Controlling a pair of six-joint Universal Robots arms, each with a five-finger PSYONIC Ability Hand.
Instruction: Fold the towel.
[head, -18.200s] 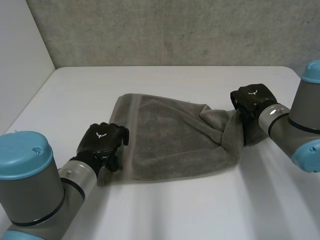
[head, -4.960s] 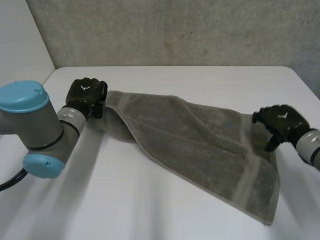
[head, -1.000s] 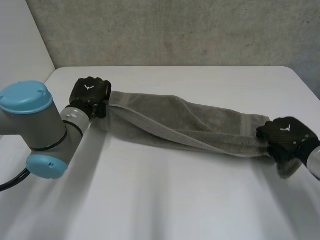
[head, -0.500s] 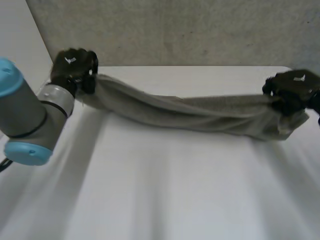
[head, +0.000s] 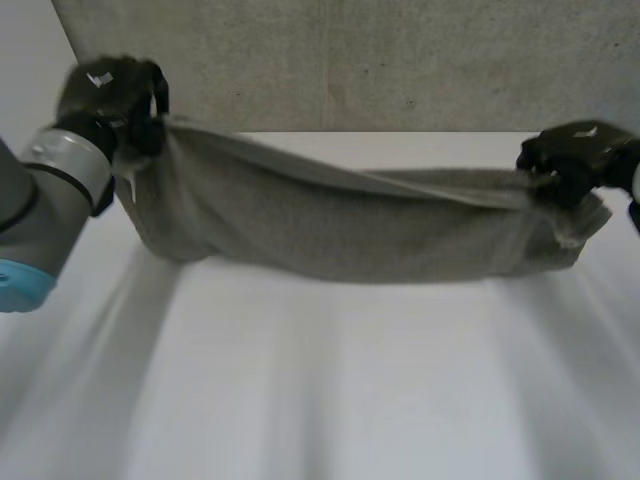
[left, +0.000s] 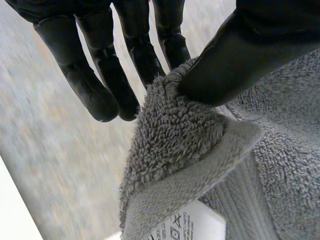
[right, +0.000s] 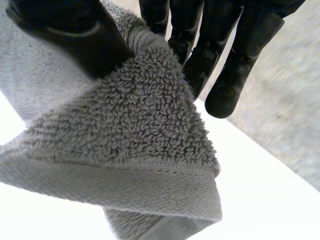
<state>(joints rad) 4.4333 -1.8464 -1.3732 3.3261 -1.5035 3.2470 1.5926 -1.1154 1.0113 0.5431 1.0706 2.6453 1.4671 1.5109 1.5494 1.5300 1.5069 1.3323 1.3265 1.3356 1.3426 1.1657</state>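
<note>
left hand (head: 110, 95) and right hand (head: 575, 155) each pinch a towel (head: 340, 225) corner, long axis slung along the far edge of the counter (head: 330, 400)

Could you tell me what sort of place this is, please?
Probably a robotics lab: a plain white table against a rough grey concrete wall, and the robot's black left hand and right hand holding a grey terry towel stretched between them.

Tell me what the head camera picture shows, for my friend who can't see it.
A grey towel hangs stretched between the robot's black left hand and right hand. Each hand pinches one end, and the towel sags in the middle over a white table. A grey wall stands behind.
</note>
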